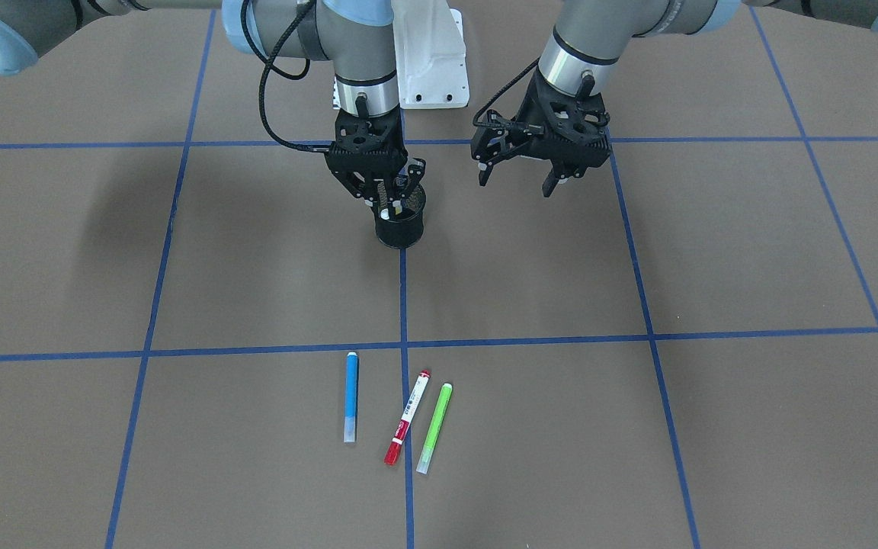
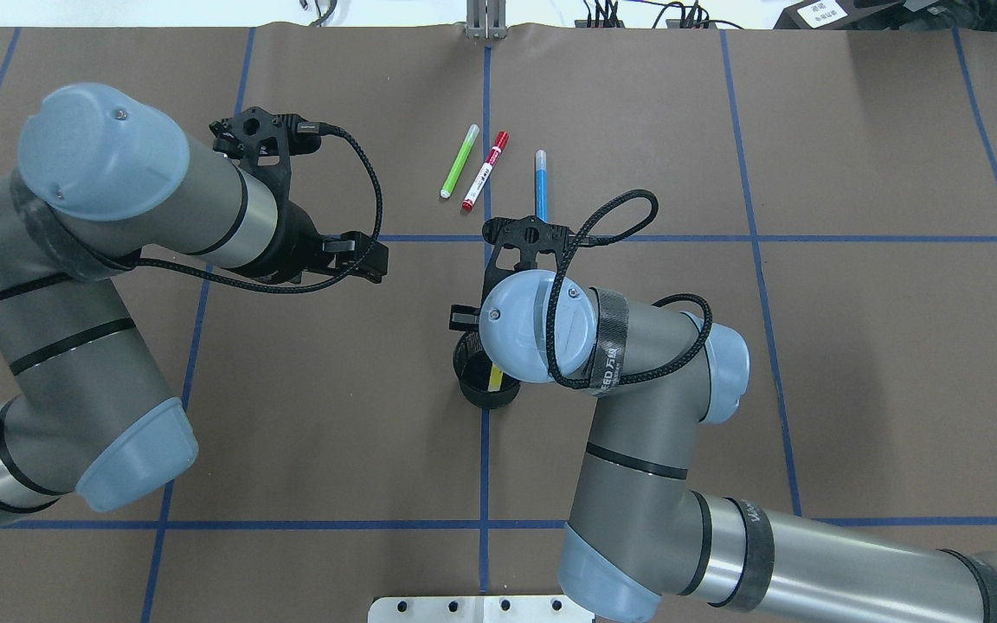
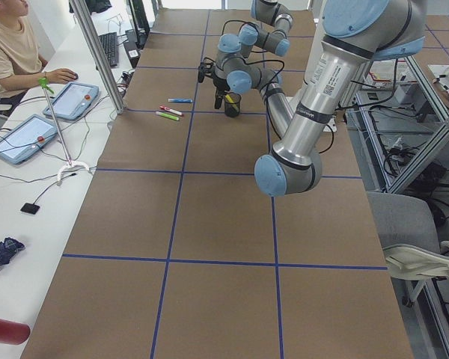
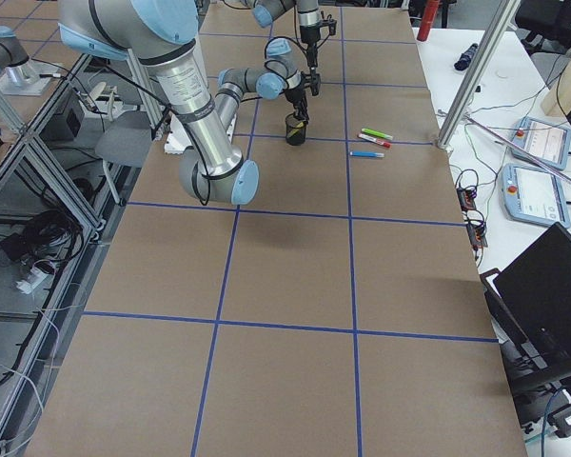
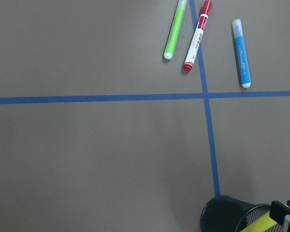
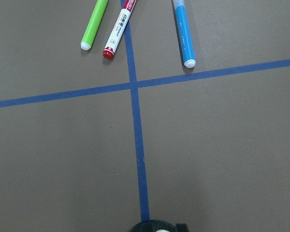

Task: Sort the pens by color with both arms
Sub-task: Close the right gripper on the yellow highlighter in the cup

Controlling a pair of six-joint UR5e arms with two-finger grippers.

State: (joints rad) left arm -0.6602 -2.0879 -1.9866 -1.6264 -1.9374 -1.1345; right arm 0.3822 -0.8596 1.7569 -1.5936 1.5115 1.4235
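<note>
Three pens lie close together on the far side of the table from the robot: the blue pen (image 1: 350, 396), the white pen with the red cap (image 1: 407, 418) and the lime green pen (image 1: 434, 427). The red-capped one lies across a line of blue tape (image 1: 256, 351). The fourth, the yellow pen (image 2: 496, 378), stands tilted inside the black mesh cup (image 1: 401, 229), nearer the robot and well apart from the others. The right gripper (image 1: 392, 194) reaches down into the cup's mouth, and its fingers have most likely closed on the yellow pen. The left gripper (image 1: 515, 185) hovers just beside the cup, fingers spread and empty. The step in hand is probably lifting the yellow pen out, so pull straight up along its tilt to keep the light cup from tipping or dragging. The table (image 1: 180, 252) is covered in brown paper, marked into squares by the tape. At a side bench, an operator (image 3: 15, 45) sits by two tablets (image 3: 34, 134).
</note>
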